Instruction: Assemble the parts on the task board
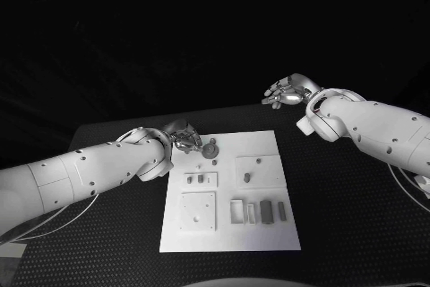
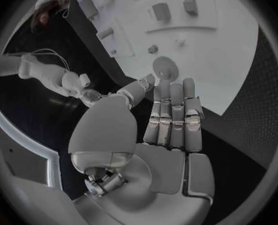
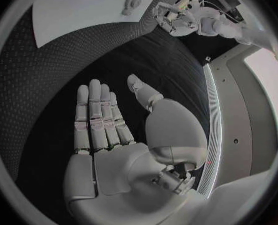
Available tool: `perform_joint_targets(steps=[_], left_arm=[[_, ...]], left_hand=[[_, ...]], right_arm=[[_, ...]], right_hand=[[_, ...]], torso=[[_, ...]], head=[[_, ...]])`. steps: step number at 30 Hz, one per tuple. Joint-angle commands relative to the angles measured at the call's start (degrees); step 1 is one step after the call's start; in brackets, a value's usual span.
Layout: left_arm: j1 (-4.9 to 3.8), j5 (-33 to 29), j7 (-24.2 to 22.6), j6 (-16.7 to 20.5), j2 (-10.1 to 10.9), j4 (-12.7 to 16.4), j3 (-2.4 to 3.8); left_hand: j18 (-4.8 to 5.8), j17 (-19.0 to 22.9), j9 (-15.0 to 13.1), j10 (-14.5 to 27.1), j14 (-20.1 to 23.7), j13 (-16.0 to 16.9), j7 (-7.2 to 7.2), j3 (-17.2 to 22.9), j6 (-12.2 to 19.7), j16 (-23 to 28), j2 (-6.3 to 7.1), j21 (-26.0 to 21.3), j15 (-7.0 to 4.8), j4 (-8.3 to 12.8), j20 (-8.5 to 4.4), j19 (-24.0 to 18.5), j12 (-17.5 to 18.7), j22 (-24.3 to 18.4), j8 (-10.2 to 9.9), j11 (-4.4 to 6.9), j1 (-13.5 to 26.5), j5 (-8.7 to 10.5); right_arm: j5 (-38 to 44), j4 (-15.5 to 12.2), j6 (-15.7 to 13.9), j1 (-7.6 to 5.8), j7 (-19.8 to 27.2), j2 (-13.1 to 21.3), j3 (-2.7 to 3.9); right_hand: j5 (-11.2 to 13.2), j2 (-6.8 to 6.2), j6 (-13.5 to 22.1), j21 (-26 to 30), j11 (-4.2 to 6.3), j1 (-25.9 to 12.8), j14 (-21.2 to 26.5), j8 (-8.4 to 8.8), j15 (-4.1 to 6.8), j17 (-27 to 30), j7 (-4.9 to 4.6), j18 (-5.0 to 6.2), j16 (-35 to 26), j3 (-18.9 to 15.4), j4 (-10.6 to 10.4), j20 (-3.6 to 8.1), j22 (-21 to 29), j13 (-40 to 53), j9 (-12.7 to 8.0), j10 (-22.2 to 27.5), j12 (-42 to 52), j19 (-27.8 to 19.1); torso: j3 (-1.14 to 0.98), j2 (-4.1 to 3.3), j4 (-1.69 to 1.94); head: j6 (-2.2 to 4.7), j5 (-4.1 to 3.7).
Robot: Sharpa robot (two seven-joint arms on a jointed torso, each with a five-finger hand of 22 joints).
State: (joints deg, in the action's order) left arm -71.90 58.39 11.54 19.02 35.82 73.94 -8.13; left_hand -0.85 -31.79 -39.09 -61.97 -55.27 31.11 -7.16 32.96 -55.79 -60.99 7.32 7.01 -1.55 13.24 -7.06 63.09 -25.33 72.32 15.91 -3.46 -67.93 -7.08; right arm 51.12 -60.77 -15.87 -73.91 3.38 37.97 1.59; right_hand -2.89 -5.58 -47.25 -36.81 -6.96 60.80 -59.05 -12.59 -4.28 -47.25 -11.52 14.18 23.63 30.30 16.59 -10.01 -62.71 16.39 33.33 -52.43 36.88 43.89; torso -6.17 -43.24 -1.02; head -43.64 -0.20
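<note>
The white task board (image 1: 269,231) lies in the middle of the black table. Small grey parts rest on it: a round disc (image 1: 210,149) near its far left corner, and two upright bars (image 1: 265,209) beside a small frame (image 1: 237,211). My left hand (image 1: 184,138) hovers at that far left corner. In the left wrist view its fingers (image 2: 173,110) are stretched out straight, their tips just short of the disc (image 2: 164,65), and nothing is held. My right hand (image 1: 288,91) is raised beyond the board's far right, with its palm (image 3: 114,150) flat and empty.
Raised white plates (image 1: 199,210) (image 1: 260,170) (image 1: 202,179) stand on the board, with small pegs on them. Black mat (image 1: 349,212) surrounds the board on all sides. A cable (image 1: 54,228) loops under my left arm.
</note>
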Motion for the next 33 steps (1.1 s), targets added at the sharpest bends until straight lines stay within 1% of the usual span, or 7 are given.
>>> perform_joint_targets(steps=[1, 5, 10, 13, 16, 26, 33], left_arm=[[-0.04, 17.59, -8.73, 0.4, -1.42, -0.61, -0.06], [0.0, 23.95, -10.56, 1.45, -3.06, -1.03, -0.34], [0.09, 30.53, -9.99, 0.42, -4.58, -1.29, -1.69], [0.37, 34.47, -8.23, -2.07, -5.51, -1.84, -1.81], [0.56, 36.72, -7.47, -1.97, -6.14, -2.52, -2.1], [1.73, 37.81, -6.66, -3.19, -7.88, -4.15, -2.15], [1.9, 38.74, -5.05, -4.71, -8.03, -4.35, -2.16]], left_hand=[[0.47, 0.04, 0.47, -2.73, -1.47, -3.8, 0.09, 1.12, -0.37, 0.45, -0.06, -0.41, -0.17, 2.29, -0.24, 1.77, 6.06, -0.55, -0.76, -0.43, 0.27, 0.55], [0.11, -0.22, 1.22, -3.08, -2.45, -6.17, 0.31, 1.29, -0.29, 0.57, 0.45, -0.6, 0.14, 2.7, -0.18, 2.84, 10.98, -0.75, -1.56, -1.07, 0.53, 1.25], [-0.45, -0.53, 2.04, -2.84, -3.18, -7.91, 0.62, 0.81, 0.45, 0.49, 1.5, -0.52, 0.51, 2.66, 0.13, 3.64, 14.38, -0.52, -2.52, -1.61, 0.7, 2.23], [-1.0, -1.02, 2.53, -3.33, -4.09, -8.91, 0.55, 0.49, -0.13, -0.09, 1.63, -0.12, 0.47, 2.89, 0.21, 4.63, 16.18, -0.01, -2.59, -1.67, -0.11, 3.99], [-1.11, -1.12, 2.69, -3.04, -4.07, -9.25, 0.66, 0.2, -0.07, -0.13, 1.89, -0.04, 0.56, 2.91, 0.27, 4.79, 16.85, 0.18, -2.7, -1.8, -0.13, 4.12], [-1.78, -1.91, 3.29, -3.38, -5.3, -9.97, 0.13, -0.33, 0.74, -1.29, 2.58, 0.75, 0.45, 2.45, 0.19, 6.29, 18.2, 1.1, -3.37, -1.76, -0.27, 4.13], [-2.05, -2.49, 3.49, -3.58, -5.89, -10.22, 0.03, -0.54, 0.84, -2.35, 2.74, 1.28, 0.38, 2.31, 0.12, 6.98, 18.7, 1.74, -3.49, -1.71, -0.42, 4.14]], right_arm=[[0.04, 0.09, 0.34, 0.02, 0.54, -0.19, 0.02], [0.04, 0.11, 0.4, 0.03, 0.57, -0.35, 0.02], [0.04, 0.16, 0.46, 0.11, 0.6, -0.5, 0.02], [0.04, 0.14, 0.5, 0.22, 0.65, -0.54, 0.03], [0.04, 0.03, 0.54, 0.26, 0.61, -0.47, 0.03], [0.04, -0.12, 0.64, 0.26, 0.66, -0.49, 0.03], [0.04, -0.1, 0.63, 0.26, 0.69, -0.59, 0.03]], right_hand=[[-0.16, -0.15, 0.35, 0.24, 0.05, -0.42, -0.26, -0.19, -0.08, -0.07, 0.08, 0.82, -0.21, 0.19, -0.12, -0.19, -0.1, -0.08, -0.09, 0.45, 0.4, -0.01], [-0.16, -0.13, 0.35, 0.24, 0.05, -0.43, -0.27, -0.19, -0.08, -0.08, 0.08, 0.82, -0.21, 0.19, -0.13, -0.19, -0.1, -0.09, -0.09, 0.45, 0.41, -0.01], [-0.16, -0.11, 0.34, 0.24, 0.05, -0.45, -0.28, -0.2, -0.08, -0.09, 0.08, 0.82, -0.22, 0.19, -0.14, -0.19, -0.1, -0.1, -0.09, 0.44, 0.42, 0.0], [-0.16, -0.1, 0.34, 0.24, 0.05, -0.45, -0.28, -0.2, -0.08, -0.09, 0.08, 0.82, -0.22, 0.19, -0.15, -0.19, -0.11, -0.1, -0.09, 0.44, 0.42, 0.0], [-0.16, -0.1, 0.34, 0.24, 0.05, -0.45, -0.28, -0.2, -0.08, -0.09, 0.08, 0.82, -0.22, 0.19, -0.15, -0.19, -0.11, -0.1, -0.09, 0.44, 0.42, 0.0], [-0.16, -0.1, 0.34, 0.24, 0.05, -0.45, -0.28, -0.2, -0.08, -0.09, 0.08, 0.82, -0.22, 0.19, -0.15, -0.19, -0.11, -0.1, -0.09, 0.44, 0.42, 0.0], [-0.16, -0.1, 0.34, 0.24, 0.05, -0.45, -0.28, -0.2, -0.08, -0.09, 0.08, 0.82, -0.22, 0.19, -0.15, -0.19, -0.11, -0.1, -0.09, 0.44, 0.42, 0.0]], torso=[[0.01, -0.05, -0.03], [0.0, -0.01, -0.04], [-0.01, -0.08, -0.1], [-0.01, -0.08, -0.12], [-0.02, -0.03, -0.08], [-0.03, -0.07, -0.04], [-0.07, 0.03, -0.08]], head=[[0.24, -0.16], [0.3, -0.22], [0.38, -0.35], [0.39, -0.38], [0.38, -0.52], [0.2, -0.88], [-0.04, -1.05]])
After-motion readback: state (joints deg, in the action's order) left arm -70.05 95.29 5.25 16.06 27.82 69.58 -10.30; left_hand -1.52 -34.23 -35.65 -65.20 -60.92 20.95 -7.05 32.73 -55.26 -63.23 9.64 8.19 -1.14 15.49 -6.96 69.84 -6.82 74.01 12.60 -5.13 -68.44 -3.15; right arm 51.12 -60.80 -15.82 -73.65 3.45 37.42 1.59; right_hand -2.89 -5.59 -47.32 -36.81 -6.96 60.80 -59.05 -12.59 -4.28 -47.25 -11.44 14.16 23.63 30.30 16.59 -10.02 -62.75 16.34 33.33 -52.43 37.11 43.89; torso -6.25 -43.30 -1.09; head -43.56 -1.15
